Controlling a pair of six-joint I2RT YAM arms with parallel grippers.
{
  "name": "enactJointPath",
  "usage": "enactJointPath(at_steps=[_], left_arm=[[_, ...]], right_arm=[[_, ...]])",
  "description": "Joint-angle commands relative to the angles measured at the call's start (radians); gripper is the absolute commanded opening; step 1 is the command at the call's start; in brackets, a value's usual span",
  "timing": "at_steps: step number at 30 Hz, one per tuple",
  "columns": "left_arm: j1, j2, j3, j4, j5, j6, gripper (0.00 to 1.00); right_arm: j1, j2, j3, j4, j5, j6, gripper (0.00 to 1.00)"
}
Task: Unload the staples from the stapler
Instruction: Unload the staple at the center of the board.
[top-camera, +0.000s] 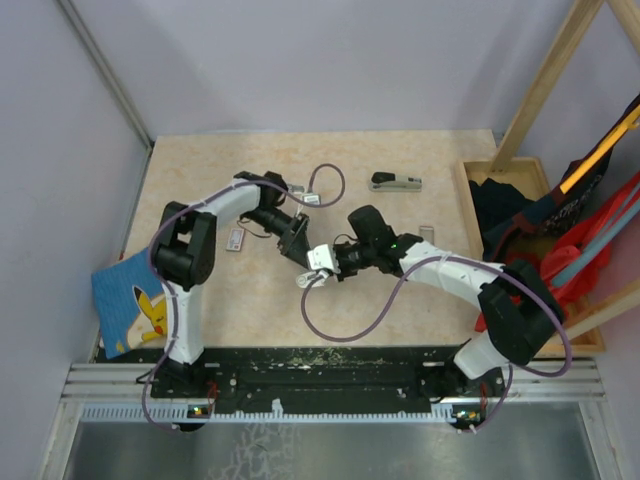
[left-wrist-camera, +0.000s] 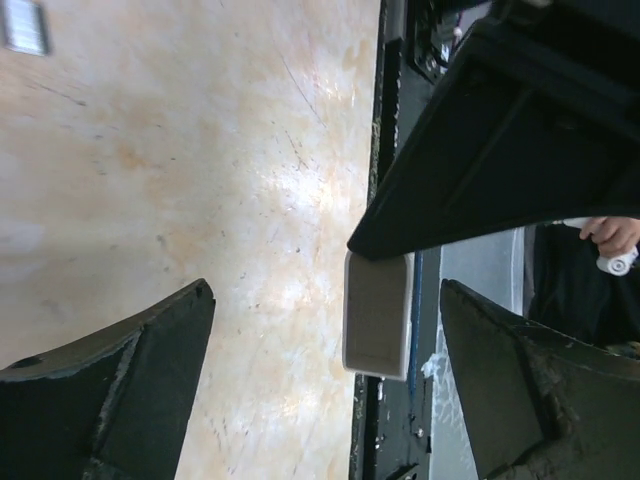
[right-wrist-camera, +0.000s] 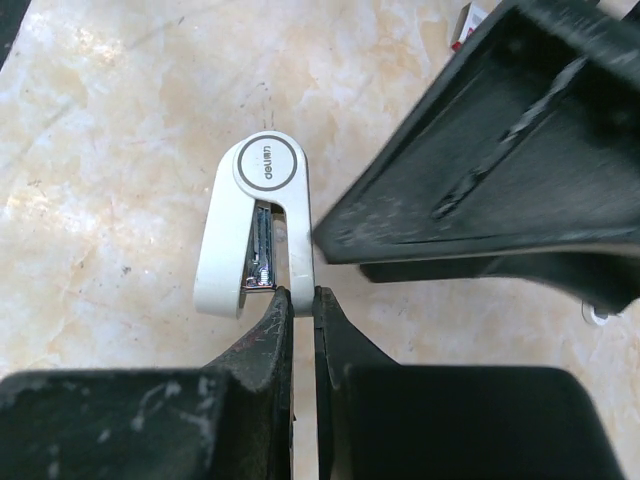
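The white plastic stapler (right-wrist-camera: 250, 225) is hinged open, its metal channel showing, pinched by the right gripper (right-wrist-camera: 302, 297). The left gripper (left-wrist-camera: 325, 300) gapes beside it, and a dark grey stapler (top-camera: 395, 182) lies well apart.

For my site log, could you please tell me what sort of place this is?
Probably a robot lab test cell: two white-and-black arms bolted to an aluminium rail, a beige marble-patterned tabletop boxed in by plain pale walls, a bare wooden frame beside it.

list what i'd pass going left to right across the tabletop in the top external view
blue pikachu cloth → small pinkish tag → white stapler → dark stapler → small silver piece → wooden box
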Motion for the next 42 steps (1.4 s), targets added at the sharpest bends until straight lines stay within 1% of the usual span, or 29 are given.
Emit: enactJointPath(at_steps=[1,5,7,9,13,16,18,22,28,30,33,35,39,42], left_arm=[[0.073,-0.117,0.047,0.04,0.011,-0.02,1.0],[0.167,-0.201,0.052,0.09,0.018,-0.063,1.0],[0.2,-0.26,0.02,0.193,-0.002,-0.125,1.0],[0.217,-0.329,-0.037,0.32,-0.065,-0.228,1.0],[0.22,-0.478,-0.187,0.585,-0.228,-0.37,1.0],[0.218,-0.568,-0.269,0.726,-0.314,-0.425,1.0],[0.214,-0.616,-0.301,0.774,-0.36,-0.425,1.0],[0.183,-0.705,-0.365,0.836,-0.439,-0.353,0.99],[0.082,-0.825,-0.461,0.895,-0.534,-0.188,0.99],[0.052,-0.861,-0.502,0.924,-0.547,-0.126,1.0],[0.019,-0.905,-0.551,0.936,-0.53,-0.002,1.0],[0.008,-0.915,-0.558,0.914,-0.508,0.08,0.98],[-0.003,-0.898,-0.533,0.824,-0.464,0.186,0.92],[-0.035,-0.879,-0.524,0.761,-0.465,0.251,0.89]], right_arm=[[-0.008,0.012,0.069,0.052,-0.045,0.11,0.0],[-0.036,0.026,0.087,0.077,-0.053,0.212,0.0],[-0.048,0.039,0.105,0.096,-0.044,0.301,0.0],[-0.057,0.058,0.132,0.106,-0.018,0.388,0.0],[-0.075,0.091,0.191,0.106,0.021,0.549,0.0],[-0.092,0.112,0.225,0.111,0.032,0.669,0.0],[-0.107,0.127,0.252,0.112,0.037,0.749,0.0],[-0.134,0.155,0.299,0.101,0.008,0.893,0.0],[-0.165,0.232,0.334,0.121,-0.075,1.097,0.0],[-0.172,0.254,0.345,0.128,-0.112,1.161,0.0],[-0.186,0.294,0.366,0.128,-0.179,1.25,0.0],[-0.197,0.316,0.376,0.135,-0.216,1.297,0.0],[-0.216,0.353,0.385,0.147,-0.285,1.37,0.0],[-0.234,0.39,0.403,0.146,-0.349,1.421,0.0]])
